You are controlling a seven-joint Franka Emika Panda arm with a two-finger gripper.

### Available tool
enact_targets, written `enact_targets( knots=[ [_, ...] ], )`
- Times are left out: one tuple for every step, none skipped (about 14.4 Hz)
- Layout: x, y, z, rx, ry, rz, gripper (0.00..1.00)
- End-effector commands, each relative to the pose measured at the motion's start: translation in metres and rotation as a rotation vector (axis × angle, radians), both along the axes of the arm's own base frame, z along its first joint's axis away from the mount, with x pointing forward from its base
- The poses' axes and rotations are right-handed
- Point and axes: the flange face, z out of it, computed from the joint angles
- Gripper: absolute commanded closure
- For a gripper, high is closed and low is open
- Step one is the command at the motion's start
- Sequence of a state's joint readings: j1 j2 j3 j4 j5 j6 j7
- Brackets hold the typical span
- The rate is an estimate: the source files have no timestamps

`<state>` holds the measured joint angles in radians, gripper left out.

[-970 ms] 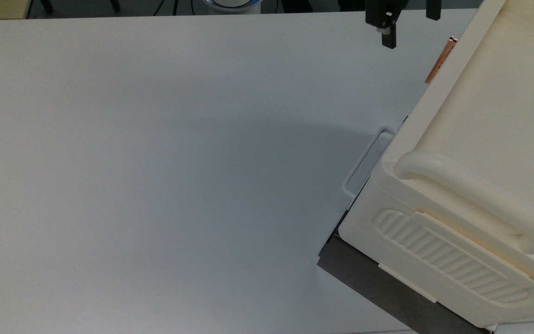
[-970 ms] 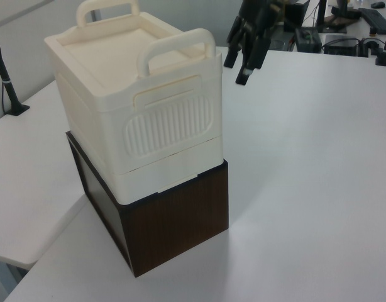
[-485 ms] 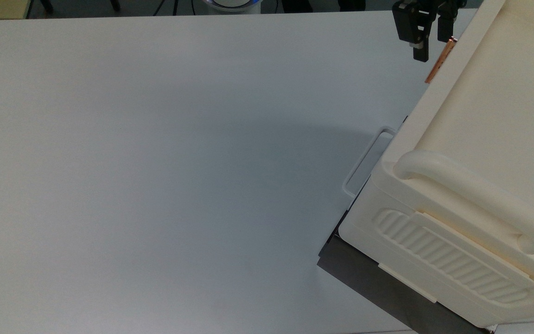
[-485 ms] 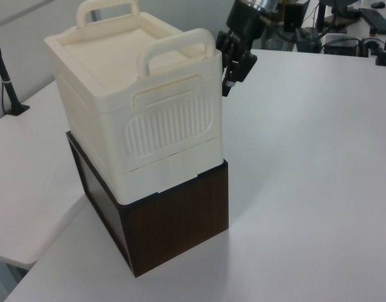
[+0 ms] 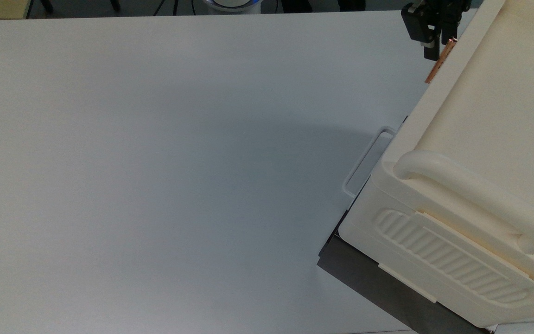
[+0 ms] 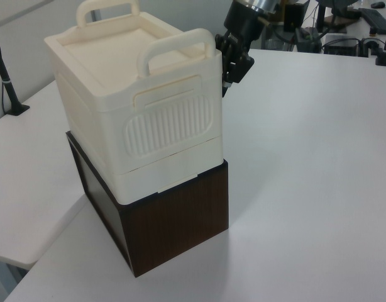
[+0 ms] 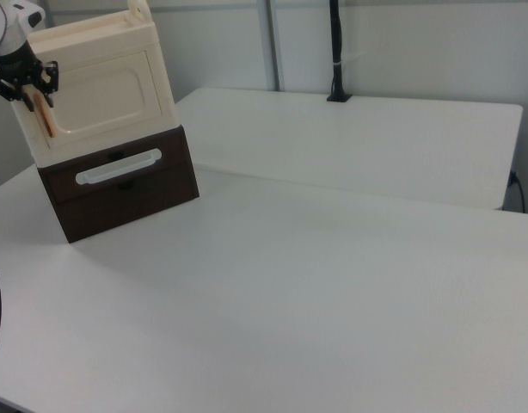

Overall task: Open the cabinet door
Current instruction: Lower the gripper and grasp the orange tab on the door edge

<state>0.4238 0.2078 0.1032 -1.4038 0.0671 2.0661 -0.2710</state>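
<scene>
In the right view, the cabinet door is a cream panel with a recessed face, lying flush with the cream cabinet. Its copper-orange bar handle stands upright at the right view's left edge of the door. The handle also appears as a thin copper strip in the top view. My gripper is open at the upper end of this handle, one dark finger on each side of it. It reaches in from behind the cabinet's corner and sits at the door's edge.
The cabinet rests on a dark brown drawer box with a white wire loop handle. Two cream carry handles arch over its top. The white table spreads wide in front. A black pole stands on a second table behind.
My gripper has moved from open space beside the cabinet to the copper handle, closing most of the distance first, then edging a little nearer. The door has not moved.
</scene>
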Motion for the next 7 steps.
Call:
enact_targets(
  knots=[
    [-0.0013, 0.0091, 0.0025, 0.021, -0.01, 0.033, 0.6],
    [-0.0013, 0.0091, 0.0025, 0.021, -0.01, 0.033, 0.63],
    [-0.0008, 0.0083, 0.0025, 0.02, -0.01, 0.033, 0.71],
    [-0.0008, 0.0082, 0.0025, 0.02, -0.011, 0.034, 0.79],
    [-0.0003, 0.0073, 0.0016, 0.017, -0.009, 0.033, 0.89],
    [0.0003, 0.0054, 0.0025, 0.017, -0.01, 0.03, 0.93],
    [0.0007, 0.0045, 0.0016, 0.017, -0.007, 0.026, 0.95]
  ],
)
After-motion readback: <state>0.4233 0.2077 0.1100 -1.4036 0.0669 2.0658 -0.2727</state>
